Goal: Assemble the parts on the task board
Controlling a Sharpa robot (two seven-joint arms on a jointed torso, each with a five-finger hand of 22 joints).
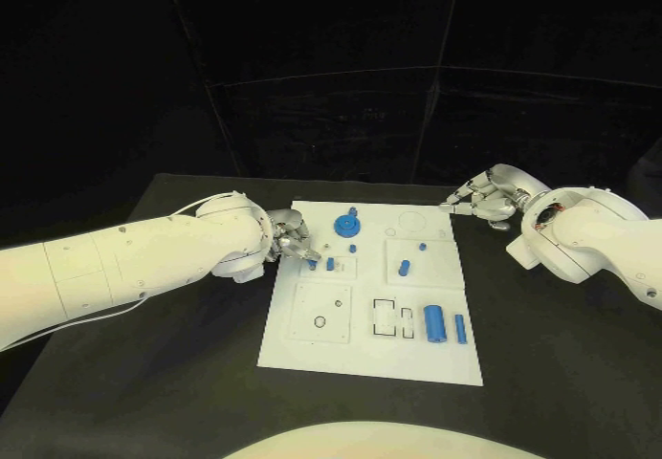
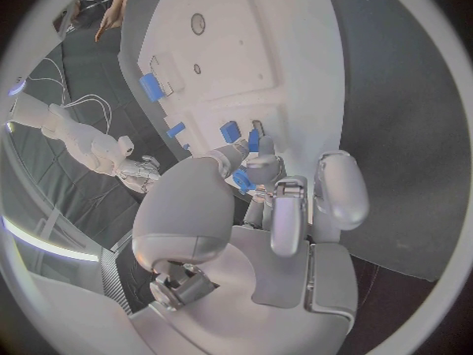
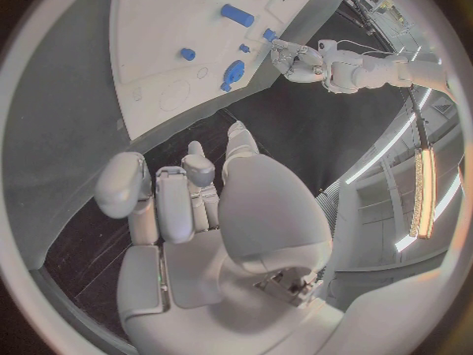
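The white task board [image 1: 311, 349] lies in the middle of the black table. A blue gear [image 1: 348, 226] stands near its far edge, with small blue parts [image 1: 331, 263] just below it. A blue cylinder [image 1: 434, 323] and a blue bar [image 1: 459, 329] lie at the near right. My left hand [image 1: 293, 239] hovers over the board's left edge beside those small parts. In the left wrist view my left hand [image 2: 281, 205] pinches a small blue part [image 2: 241, 181] between thumb and fingertips. My right hand [image 1: 483, 201] hangs off the board's far right corner, holding nothing, as the right wrist view of that hand [image 3: 192, 205] confirms.
Two more small blue parts [image 1: 405, 267] stand in the board's right middle section. Rectangular slots [image 1: 393, 318] and a ring outline [image 1: 320, 323] mark the near half. Bare black table [image 1: 552, 363] lies on both sides of the board.
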